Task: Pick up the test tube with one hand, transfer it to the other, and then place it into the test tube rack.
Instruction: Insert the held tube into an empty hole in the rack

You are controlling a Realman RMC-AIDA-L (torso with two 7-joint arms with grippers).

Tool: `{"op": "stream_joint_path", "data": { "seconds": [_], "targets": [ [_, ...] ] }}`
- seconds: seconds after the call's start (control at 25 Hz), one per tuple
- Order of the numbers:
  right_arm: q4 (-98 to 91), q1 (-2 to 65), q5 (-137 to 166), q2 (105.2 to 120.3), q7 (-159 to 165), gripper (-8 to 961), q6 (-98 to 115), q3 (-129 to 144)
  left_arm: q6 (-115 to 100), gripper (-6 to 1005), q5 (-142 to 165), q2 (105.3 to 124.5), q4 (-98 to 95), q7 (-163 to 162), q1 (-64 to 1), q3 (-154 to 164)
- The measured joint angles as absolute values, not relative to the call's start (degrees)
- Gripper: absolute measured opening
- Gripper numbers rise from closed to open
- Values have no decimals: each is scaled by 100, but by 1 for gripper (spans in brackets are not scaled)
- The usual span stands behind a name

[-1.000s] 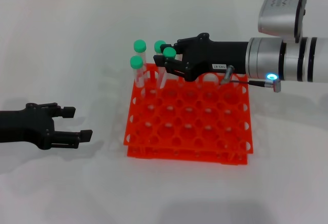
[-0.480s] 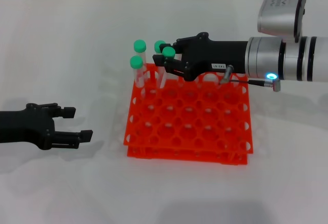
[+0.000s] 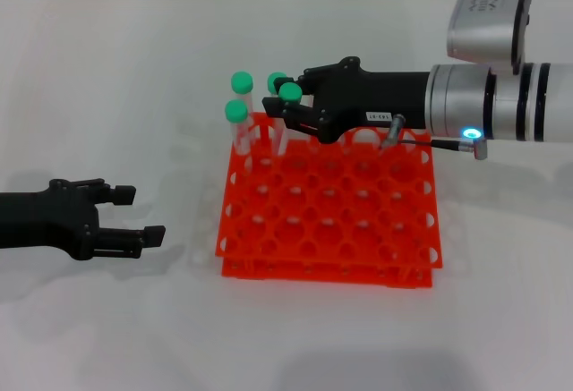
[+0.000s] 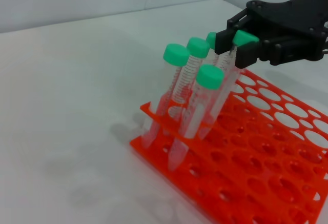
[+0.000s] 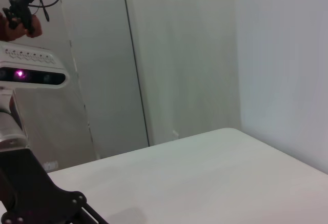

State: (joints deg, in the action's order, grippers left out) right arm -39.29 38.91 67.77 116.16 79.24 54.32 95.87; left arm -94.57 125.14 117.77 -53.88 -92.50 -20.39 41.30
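Note:
The orange test tube rack stands mid-table and also shows in the left wrist view. My right gripper, black with a white label, reaches over the rack's back left corner. It is shut on a green-capped test tube just below the cap. The tube leans down into a rack hole. The left wrist view shows this gripper clamped on the tube. My left gripper is open and empty, low over the table to the left of the rack.
Other green-capped tubes stand tilted in the rack's back left holes, right beside the held tube; they also show in the left wrist view. The other rack holes hold nothing. The white table extends all around.
My right gripper and the held tube have shifted very slightly to the left. My left gripper has barely moved.

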Motion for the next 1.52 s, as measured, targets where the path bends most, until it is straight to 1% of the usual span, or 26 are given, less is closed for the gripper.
{"op": "stream_joint_path", "data": {
  "seconds": [0.64,1.52],
  "targets": [
    [-4048,3908,6779,11592,7954,265,5423,9707,-9457,884,12510,11777,-5379,-9246,-2039,4140],
    [-4000,4147,6786,11600,7963,265,5396,9883,-9457,884,12497,11793,-5379,-9123,-2017,4095]
  ]
}}
